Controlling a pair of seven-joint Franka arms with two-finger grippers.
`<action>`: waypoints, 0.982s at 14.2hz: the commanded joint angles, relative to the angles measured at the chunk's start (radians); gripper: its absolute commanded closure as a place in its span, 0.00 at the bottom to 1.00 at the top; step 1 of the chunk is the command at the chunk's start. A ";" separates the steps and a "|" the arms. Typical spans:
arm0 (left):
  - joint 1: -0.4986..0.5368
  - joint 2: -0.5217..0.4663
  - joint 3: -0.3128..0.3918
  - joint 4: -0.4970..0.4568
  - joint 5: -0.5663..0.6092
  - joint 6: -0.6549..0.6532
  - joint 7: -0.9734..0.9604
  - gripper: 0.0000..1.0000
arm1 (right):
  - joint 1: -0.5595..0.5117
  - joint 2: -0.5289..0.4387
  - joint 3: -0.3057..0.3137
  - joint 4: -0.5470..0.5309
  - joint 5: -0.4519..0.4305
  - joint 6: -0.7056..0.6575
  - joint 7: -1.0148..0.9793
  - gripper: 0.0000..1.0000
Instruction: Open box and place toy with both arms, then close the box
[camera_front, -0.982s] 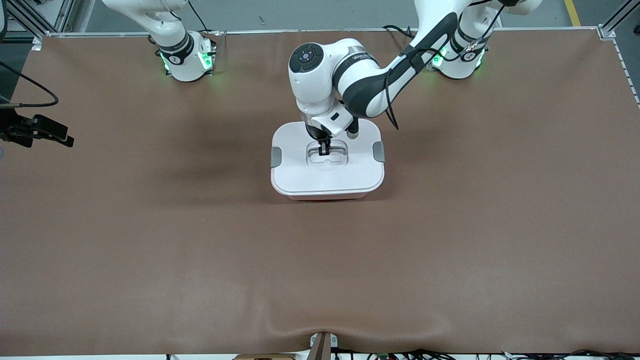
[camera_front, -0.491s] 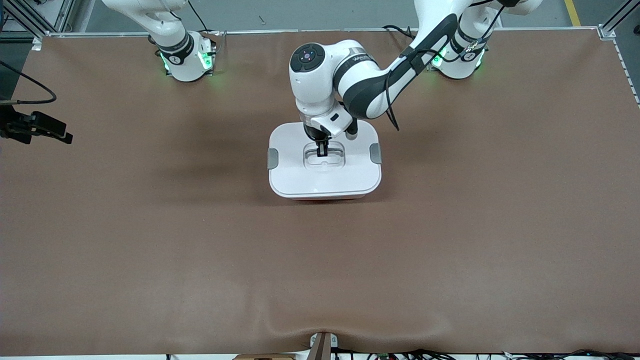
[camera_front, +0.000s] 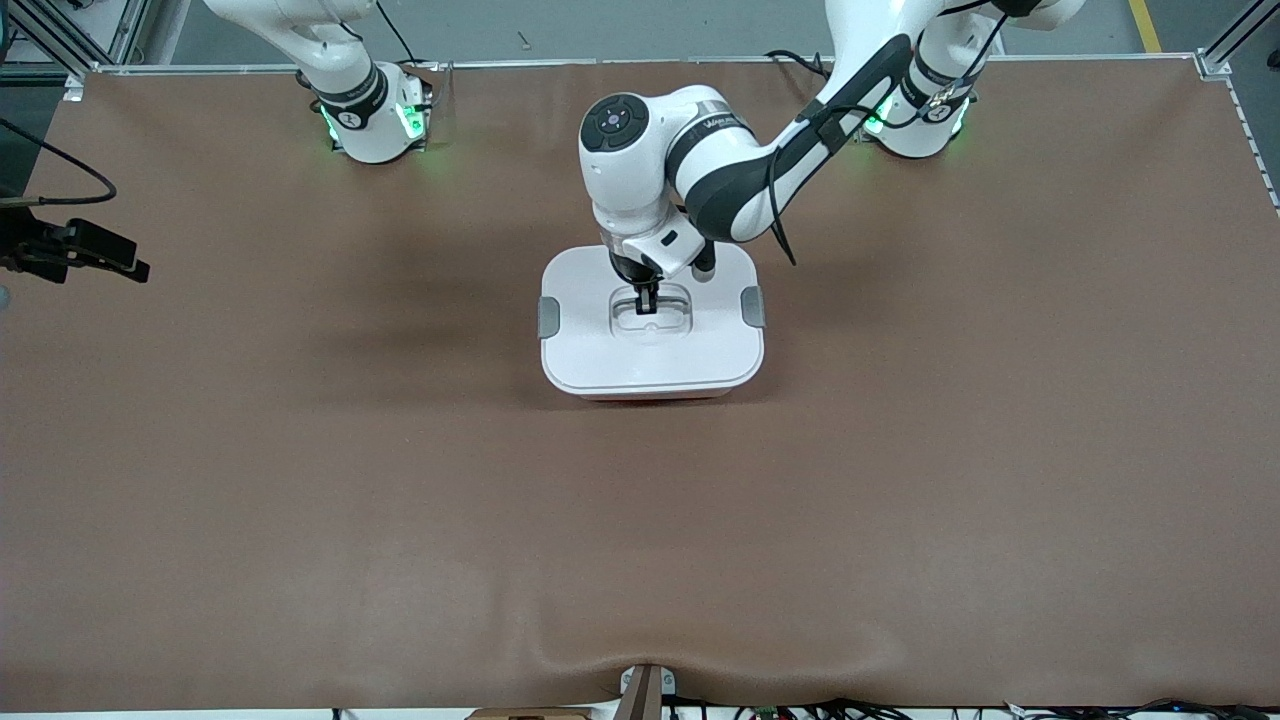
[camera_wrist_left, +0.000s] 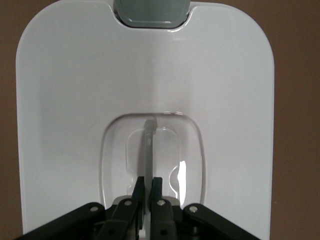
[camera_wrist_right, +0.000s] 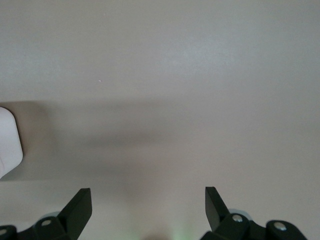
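Observation:
The box stands mid-table with its white lid on; a strip of its salmon-pink base shows at the edge nearest the camera. Grey clips sit at both ends. My left gripper is down in the lid's recessed centre, shut on the thin handle; its wrist view shows the jaws pinching it. My right gripper is open and empty over a plain grey surface. The toy is not in view.
Brown table mat spreads all round the box. A black part with a cable hangs at the table's edge on the right arm's end. Both arm bases stand at the table's far edge from the camera.
The box with its lid has stayed in place with the left gripper shut on the handle. The black part at the table's edge has moved a little.

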 joint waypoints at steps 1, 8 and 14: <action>-0.005 0.008 -0.001 -0.022 0.025 0.002 -0.091 1.00 | 0.004 -0.023 0.002 -0.005 0.004 -0.015 0.005 0.00; 0.000 -0.040 -0.006 0.001 0.019 -0.080 0.029 0.00 | 0.010 -0.029 0.007 0.000 0.004 -0.009 0.008 0.00; 0.102 -0.181 -0.010 0.127 -0.111 -0.332 0.400 0.00 | 0.035 -0.029 0.007 0.024 0.002 -0.014 0.022 0.00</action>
